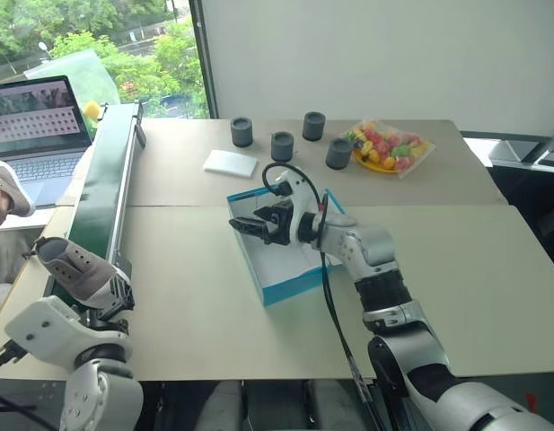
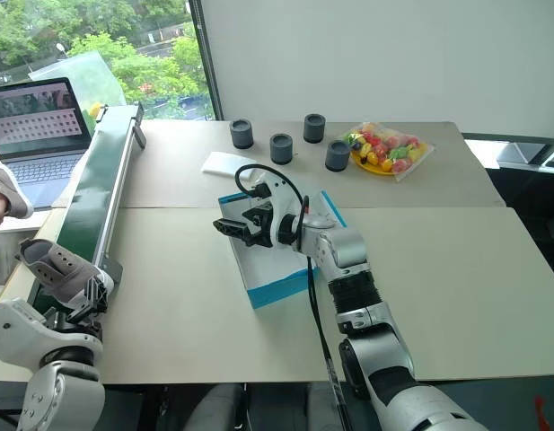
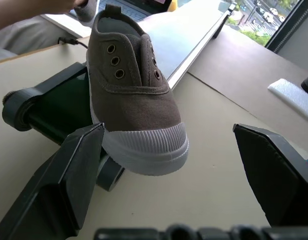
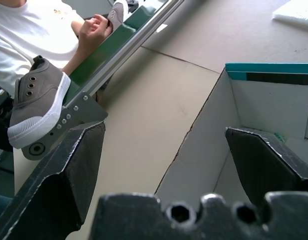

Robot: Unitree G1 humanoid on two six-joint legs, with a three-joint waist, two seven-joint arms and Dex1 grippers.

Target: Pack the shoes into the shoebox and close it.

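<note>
Sneaker [image 1: 77, 268], grey-taupe with a white ribbed toe, sits at lower left of the frame on the near end of the green conveyor [image 1: 104, 193], toe toward the left gripper [image 3: 168, 175], which is just short of it with fingers spread wide and empty (no contact visible). A second sneaker [image 1: 9, 187] is at the left edge, at a person's hand. The blue shoebox [image 1: 285, 260] lies at centre frame, white inside and without shoes. The right gripper [image 1: 259, 226] hovers over its left wall, jaws fully apart, holding nothing. A dark label strip under the box rim is unreadable.
</note>
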